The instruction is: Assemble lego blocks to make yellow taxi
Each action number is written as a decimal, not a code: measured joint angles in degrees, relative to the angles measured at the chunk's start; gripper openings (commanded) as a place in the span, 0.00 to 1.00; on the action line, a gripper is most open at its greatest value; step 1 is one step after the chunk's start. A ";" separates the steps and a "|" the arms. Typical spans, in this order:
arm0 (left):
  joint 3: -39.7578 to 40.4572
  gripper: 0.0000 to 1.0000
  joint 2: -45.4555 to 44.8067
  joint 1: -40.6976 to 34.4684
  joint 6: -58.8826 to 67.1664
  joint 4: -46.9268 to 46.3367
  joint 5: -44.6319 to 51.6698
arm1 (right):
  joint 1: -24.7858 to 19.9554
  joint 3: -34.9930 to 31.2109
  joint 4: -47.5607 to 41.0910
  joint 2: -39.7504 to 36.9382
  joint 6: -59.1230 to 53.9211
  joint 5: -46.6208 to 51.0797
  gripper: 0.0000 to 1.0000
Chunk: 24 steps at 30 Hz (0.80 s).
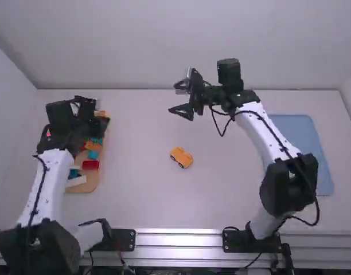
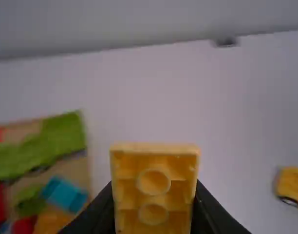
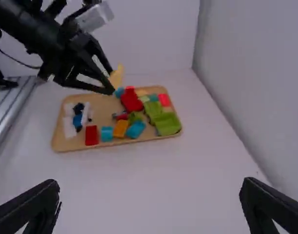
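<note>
My left gripper (image 1: 102, 119) is over the back part of the parts tray, shut on a yellow block (image 1: 101, 113). In the left wrist view the block (image 2: 155, 187) shows two round tubes on its hollow side, between the fingers of the left gripper (image 2: 154, 219). The partly built yellow car (image 1: 181, 157) stands alone on the table near the middle, with dark wheels. Farther back, above the table, my right gripper (image 1: 180, 98) is open; in the right wrist view, nothing is between the widely parted fingers of this gripper (image 3: 150, 195).
The wooden tray (image 1: 89, 188) at the left holds red, blue, green, orange and white blocks. A blue mat or tray (image 1: 296, 129) lies at the right, partly behind the right arm. Walls stand behind the table and at its sides.
</note>
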 measured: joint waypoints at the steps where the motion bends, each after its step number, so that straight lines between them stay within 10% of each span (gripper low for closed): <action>1: -1.51 0.17 -0.15 -1.81 1.07 2.91 3.23 | -0.02 0.00 0.04 0.35 0.63 -1.03 1.00; 14: -12.92 0.17 5.92 -14.16 1.99 45.24 30.05 | -0.13 0.00 -9.97 1.84 0.09 -17.31 0.99; 24: -13.62 0.20 20.04 -15.45 -16.70 77.94 40.41 | 0.26 0.00 -8.94 8.13 -4.83 -25.03 0.75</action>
